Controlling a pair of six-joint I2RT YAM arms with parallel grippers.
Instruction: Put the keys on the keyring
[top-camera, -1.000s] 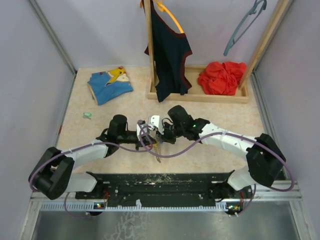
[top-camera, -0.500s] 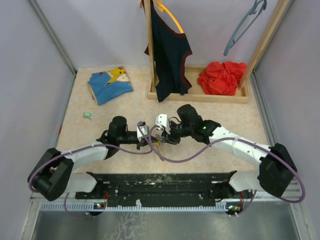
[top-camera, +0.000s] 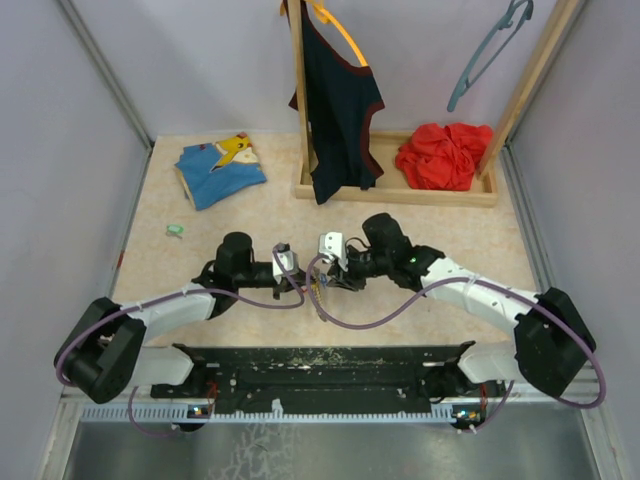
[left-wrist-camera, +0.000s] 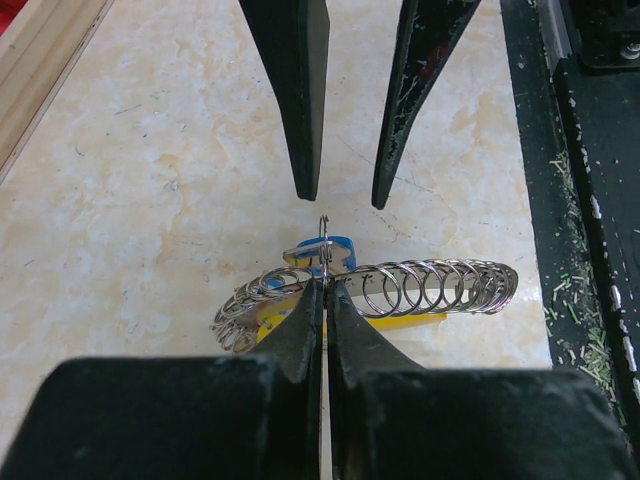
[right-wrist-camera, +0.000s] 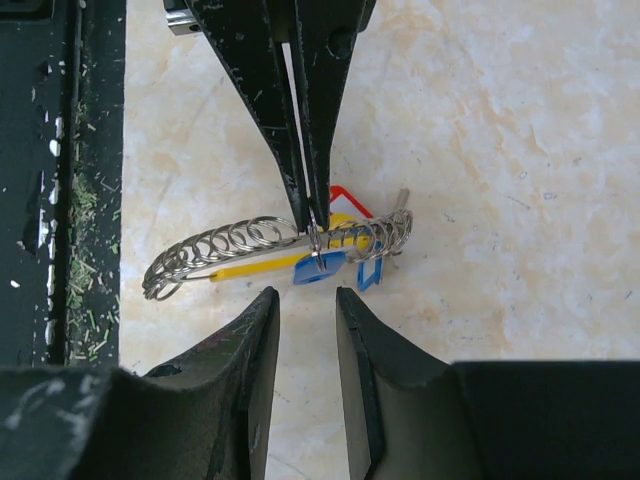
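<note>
Looking at this one, the left gripper (left-wrist-camera: 322, 292) is clamped tight on the wire of the keyring (left-wrist-camera: 430, 285), with the tag (left-wrist-camera: 400, 322) under the coil. The right gripper (right-wrist-camera: 305, 298) faces it nose to nose, jaws apart with nothing in them, just beside the ring. The blue key (right-wrist-camera: 318, 266) sits right at the pinch point, touching the wire. I can't tell if it's properly threaded or only hooked on. The green key (top-camera: 175, 230) lies well apart on the far left of the table (top-camera: 440, 230), so I'd say we're halfway at best

How I'd play the step: keep the left grip dead steady and bring the right fingers in on the blue head only, not the coil. Then slide it along the wire away from the free end. Go slow, since a nudge on the coil could twist the ring in the pinch

Room-wise, the black rail (right-wrist-camera: 60, 150) runs just beside the coil's near end, so work away from it. There's open table toward the green key, and the rack (top-camera: 400, 190) at the back is well apart
</note>
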